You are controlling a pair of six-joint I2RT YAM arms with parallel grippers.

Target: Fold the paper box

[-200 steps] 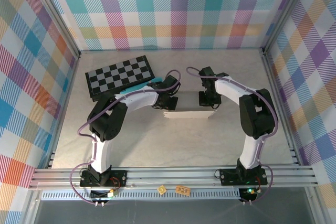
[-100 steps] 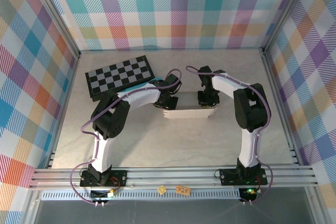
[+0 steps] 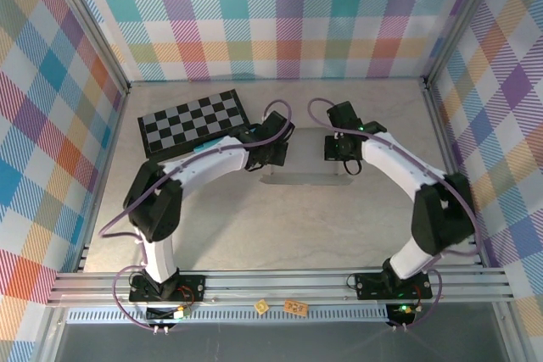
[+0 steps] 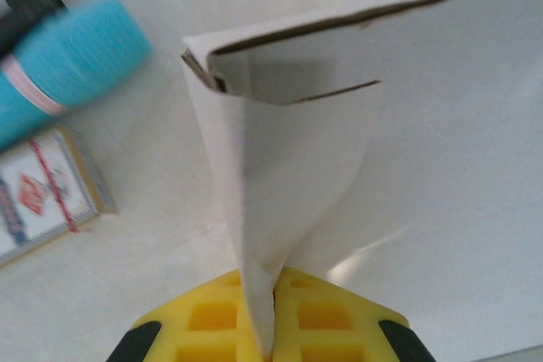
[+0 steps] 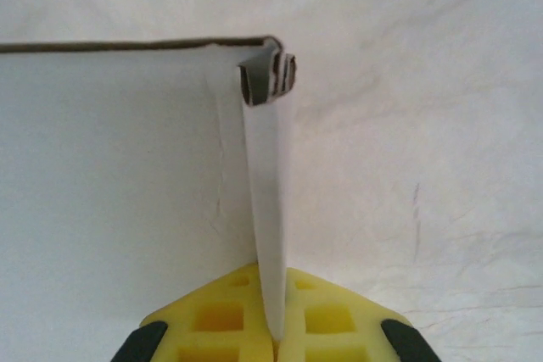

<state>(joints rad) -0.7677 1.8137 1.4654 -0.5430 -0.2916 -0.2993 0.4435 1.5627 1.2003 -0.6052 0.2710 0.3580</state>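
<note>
The paper box (image 3: 305, 167) is a white card shell stretched between my two grippers in the middle of the table. My left gripper (image 3: 271, 153) is shut on its left end wall. In the left wrist view that thin wall (image 4: 280, 167) is pinched between the yellow fingers (image 4: 212, 320), and a folded corner stands above the left gripper (image 4: 271, 332). My right gripper (image 3: 338, 152) is shut on the right end wall. In the right wrist view the card strip (image 5: 270, 209) runs from the right gripper (image 5: 277, 336) up to a folded, layered corner.
The black-and-grey checkerboard (image 3: 193, 120) lies at the back left, close to the left arm. Beside the box's left end lie a teal cylinder (image 4: 68, 57) and a small printed card box (image 4: 42, 192). Bare tabletop (image 3: 297, 226) spreads in front of the box.
Both arms have lifted and their elbows have swung outward. The box has moved up with them and shows more of its broad face. Both grips have held.
</note>
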